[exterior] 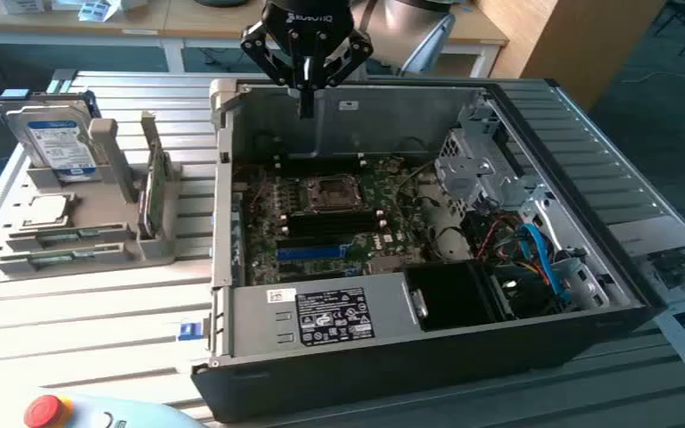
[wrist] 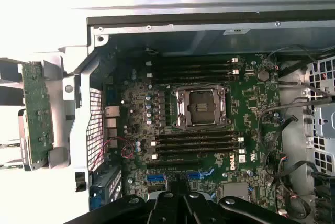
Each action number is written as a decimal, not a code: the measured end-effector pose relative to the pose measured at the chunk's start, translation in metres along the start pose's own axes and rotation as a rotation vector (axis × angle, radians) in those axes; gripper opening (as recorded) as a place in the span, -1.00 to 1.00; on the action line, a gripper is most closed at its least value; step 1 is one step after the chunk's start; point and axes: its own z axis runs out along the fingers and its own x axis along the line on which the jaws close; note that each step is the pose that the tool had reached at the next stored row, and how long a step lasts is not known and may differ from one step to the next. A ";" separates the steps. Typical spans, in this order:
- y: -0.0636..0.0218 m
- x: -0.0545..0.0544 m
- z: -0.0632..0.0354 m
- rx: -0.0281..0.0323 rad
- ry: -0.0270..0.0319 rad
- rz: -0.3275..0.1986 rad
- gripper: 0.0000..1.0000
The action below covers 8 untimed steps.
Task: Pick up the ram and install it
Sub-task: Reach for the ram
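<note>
Gripper (exterior: pixel 306 107), seemingly closed, above case rim (exterior: pixel 373 85)

The black gripper (exterior: pixel 306 105) carries white Robotiq lettering at the frame's upper middle; the arm (exterior: pixel 424 36) behind it is grey.

A slatted grey table (exterior: pixel 104 303) carries an open computer case (exterior: pixel 318 357) directly beneath the gripper (exterior: pixel 306 105). A grey parts rack (exterior: pixel 93 254) stands to the exterior view's left of the gripper. A red-button box (exterior: pixel 43 408) sits well apart on the same side, and papers (exterior: pixel 681 267) lie to its right.
</note>
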 end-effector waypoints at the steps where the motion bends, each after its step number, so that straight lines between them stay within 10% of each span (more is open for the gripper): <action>1: 0.0000 0.000 0.0000 0.0000 0.0000 0.000 -0.80; 8: 0.0000 0.000 0.0000 0.0000 0.0000 0.000 -0.80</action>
